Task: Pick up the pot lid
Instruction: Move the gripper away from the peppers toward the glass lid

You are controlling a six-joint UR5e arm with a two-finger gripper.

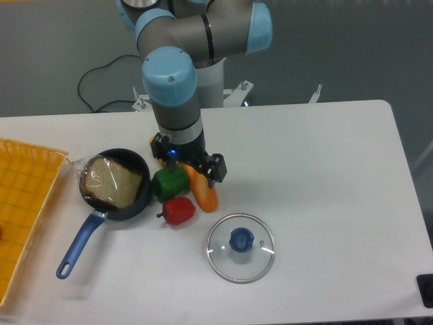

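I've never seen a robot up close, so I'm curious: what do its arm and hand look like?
The arm is made of chunky, rounded sections, with smooth light-blue caps and blue-grey casings set off by dark bands. Below them is a glossy black, barrel-shaped body. The hand has two dark, jointed fingers with an angular, mechanical look.

No readable text, labels, brands, numbers or signs.
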